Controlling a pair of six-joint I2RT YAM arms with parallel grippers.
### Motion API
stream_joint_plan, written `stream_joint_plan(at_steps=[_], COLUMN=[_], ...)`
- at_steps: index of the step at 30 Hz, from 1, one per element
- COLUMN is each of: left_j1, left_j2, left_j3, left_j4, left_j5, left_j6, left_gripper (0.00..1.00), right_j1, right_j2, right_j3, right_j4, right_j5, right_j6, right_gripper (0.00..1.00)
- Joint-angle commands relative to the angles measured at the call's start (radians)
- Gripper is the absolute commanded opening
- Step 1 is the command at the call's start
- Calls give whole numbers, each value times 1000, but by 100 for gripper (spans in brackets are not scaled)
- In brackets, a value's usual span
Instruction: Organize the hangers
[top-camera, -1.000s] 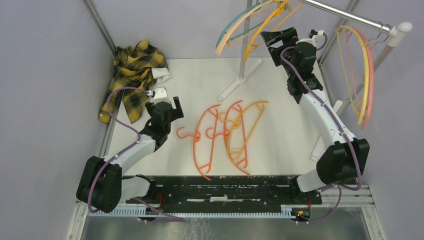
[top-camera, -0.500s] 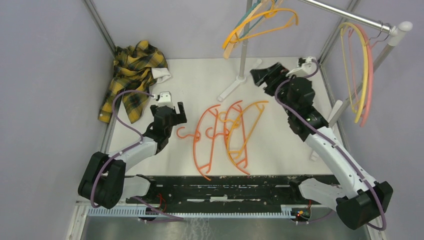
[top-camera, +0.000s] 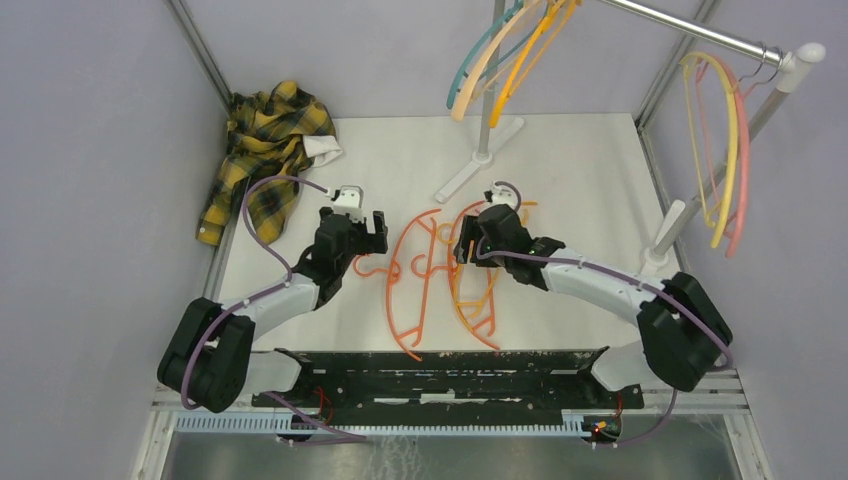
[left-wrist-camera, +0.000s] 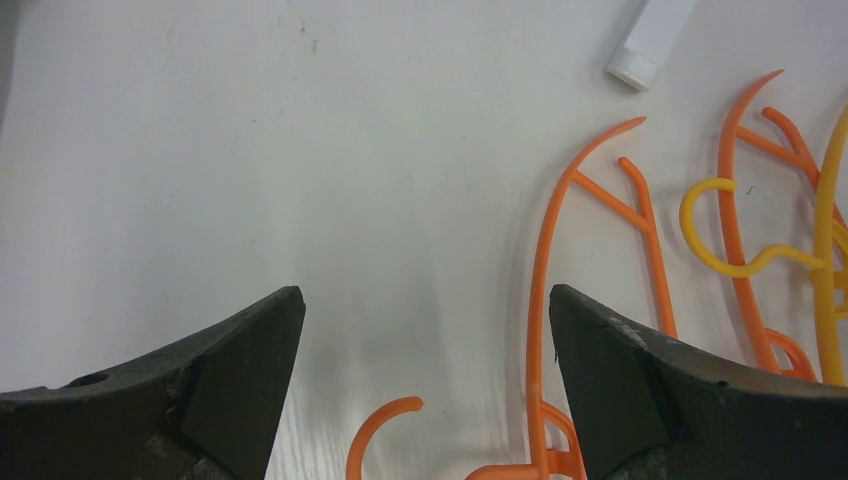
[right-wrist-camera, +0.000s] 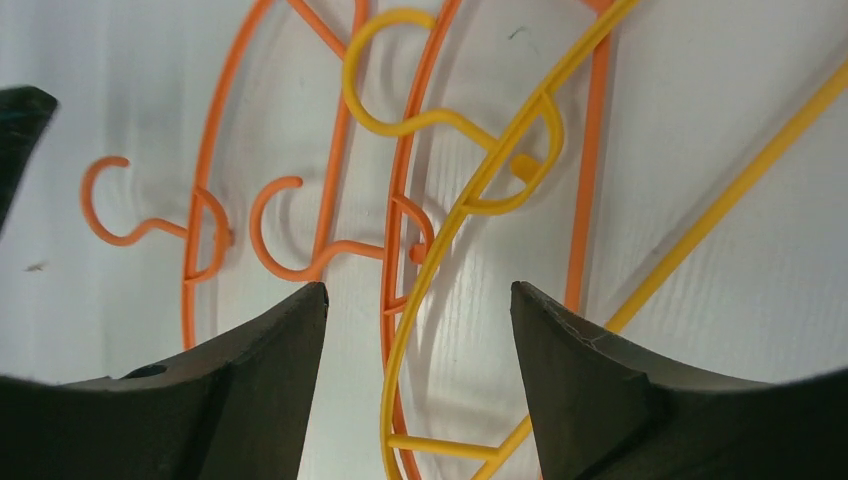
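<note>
Overhead and wrist views of two robot arms working over a white counter (top-camera: 580, 170).

Part of the job looks done. One bunch of hangers (top-camera: 495, 70) in teal, peach and orange hangs high above and beyond the right claw. A second bunch (top-camera: 735, 140) in yellow and pink hangs from the silver rail (top-camera: 690, 28) well off to that claw's right.

Three hangers lie flat and overlapping on the counter, not yet hung. The right claw (right-wrist-camera: 418, 285) is spread wide, low over them. The shoulder of the yellow hanger (right-wrist-camera: 455, 218) runs between its jaws, with an orange hanger (right-wrist-camera: 393, 180) crossing just beside it. Neither is pinched.

The left claw (left-wrist-camera: 422, 295) is also spread wide and holds nothing. The hook of the other orange hanger (left-wrist-camera: 541, 300) curls between its jaws at the near edge of its view. That hanger's shoulder passes just inside the right-hand jaw.

A crumpled yellow-and-black plaid shirt (top-camera: 265, 150) sits beyond and to the left of the left claw, well apart from the hangers.

Hard to make out:
- The hooks of the first bunch are cut off by the top of the frame.
- Neither bunch can be counted.
- From above, the right claw covers the middle of the counter hangers.
- Whether either claw touches the counter or a hanger cannot be told.
</note>
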Motion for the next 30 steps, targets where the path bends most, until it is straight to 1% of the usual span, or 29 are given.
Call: stream_joint_plan(at_steps=[1,4,6,9,13,15,18,19,21,30], left_j1=[-4,-4,-5,-5,-5,-4,-5,-4,-5,-4], left_j2=[-4,3,9,15,20,19,17,17,17,-8], left_j3=[4,6,10,14,16,18,16,16,16,9], left_j4=[66,65,63,58,54,54,53,51,51,50], left_j5=[19,21,18,8,0,-4,-9,-10,-11,-1], left_j6=[51,46,46,44,41,40,37,36,35,24], left_gripper=[99,99,99,99,99,99,99,99,99,99], right_j1=[45,65,77,79,81,81,81,81,81,83], right_j2=[106,184,227,259,257,239,197,179,129,-192], right_j3=[8,13,21,8,-23,-32,-40,-44,-56,-139], right_j4=[107,144,150,171,182,176,155,148,128,12], right_j5=[-15,-32,-36,-38,-15,3,31,42,61,169], right_j6=[36,58,68,92,106,107,107,107,113,125], right_gripper=[75,70,65,54,41,31,7,3,1,1])
